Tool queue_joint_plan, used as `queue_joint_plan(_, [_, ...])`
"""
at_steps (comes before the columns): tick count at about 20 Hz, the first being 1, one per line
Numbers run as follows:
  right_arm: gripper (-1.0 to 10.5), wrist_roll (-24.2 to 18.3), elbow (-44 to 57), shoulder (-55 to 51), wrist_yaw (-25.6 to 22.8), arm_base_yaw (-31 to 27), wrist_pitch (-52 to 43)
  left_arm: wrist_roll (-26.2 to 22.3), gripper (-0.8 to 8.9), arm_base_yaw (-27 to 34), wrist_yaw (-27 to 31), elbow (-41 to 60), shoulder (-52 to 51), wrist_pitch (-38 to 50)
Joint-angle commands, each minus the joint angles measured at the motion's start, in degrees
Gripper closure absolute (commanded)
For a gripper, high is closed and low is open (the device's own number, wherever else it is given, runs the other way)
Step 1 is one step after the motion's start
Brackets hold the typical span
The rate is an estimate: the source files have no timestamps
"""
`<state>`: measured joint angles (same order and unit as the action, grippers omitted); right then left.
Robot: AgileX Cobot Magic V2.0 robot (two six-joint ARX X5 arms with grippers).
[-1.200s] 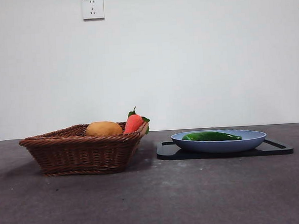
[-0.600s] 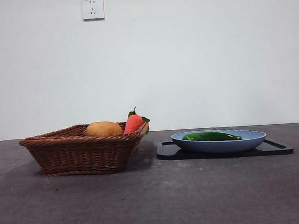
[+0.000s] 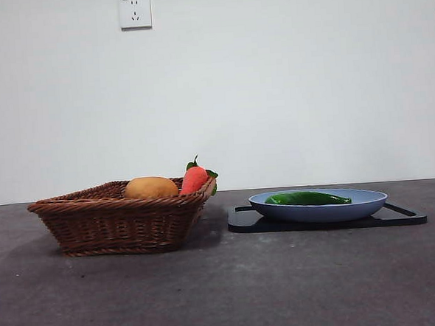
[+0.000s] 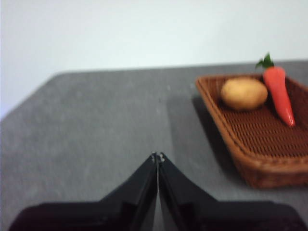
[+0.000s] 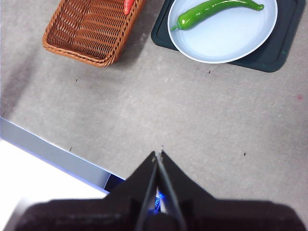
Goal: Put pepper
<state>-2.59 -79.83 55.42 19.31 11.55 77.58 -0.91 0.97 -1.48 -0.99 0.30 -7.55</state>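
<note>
The pepper (image 3: pixel 307 198) lies in the blue plate (image 3: pixel 368 205) on a black tray (image 3: pixel 243 220) — well apart from the right gripper (image 5: pixel 158 153), whose jaws are pressed together, empty. The left gripper (image 4: pixel 157 155) is likewise closed on nothing, near the wicker basket (image 4: pixel 250 163) — the blurred yellow lump (image 4: pixel 244 93) inside is probably a potato.

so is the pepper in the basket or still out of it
Out. The pepper lies on the blue plate, apart from the basket.

pepper (image 3: pixel 307 198) in plate (image 3: pixel 367 202), r of basket (image 3: pixel 118 224)
</note>
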Motion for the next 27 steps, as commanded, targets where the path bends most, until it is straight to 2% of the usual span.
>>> queue_joint_plan(1, [9.4, 0.13, -1.03, 0.44, -0.15, 0.09, 0.52, 1.79, 8.06, 0.13, -0.33, 0.61, -0.22, -2.91])
queue_joint_plan(3, [9.4, 0.13, -1.03, 0.44, -0.13, 0.09, 0.52, 3.32, 8.06, 0.13, -0.33, 0.61, -0.22, -2.58])
queue_joint_plan(18, [9.4, 0.13, -1.03, 0.44, -0.15, 0.11, 0.52, 3.3, 8.06, 0.13, -0.26, 0.61, -0.22, -1.07])
queue_joint_plan(19, [9.4, -1.66, -1.03, 0.44, -0.17, 0.15, 0.11, 3.32, 8.06, 0.13, -0.26, 0.61, -0.22, -1.07])
queue_joint_plan(20, [9.4, -3.34, -1.01, -0.04, -0.24, -0.28, -1.38, 3.32, 8.06, 0.13, -0.26, 0.61, -0.22, -1.07])
queue_joint_plan(23, [9.4, -2.01, 0.39, -6.43, -0.07, -3.04, -11.89, 3.32, 8.06, 0.13, -0.26, 0.61, -0.22, -1.09])
queue_joint_plan(27, [9.4, 0.68, 13.66, -19.89, 0.04, -6.03, -29.49, 3.3, 8.06, 0.13, -0.26, 0.61, -0.22, -1.07])
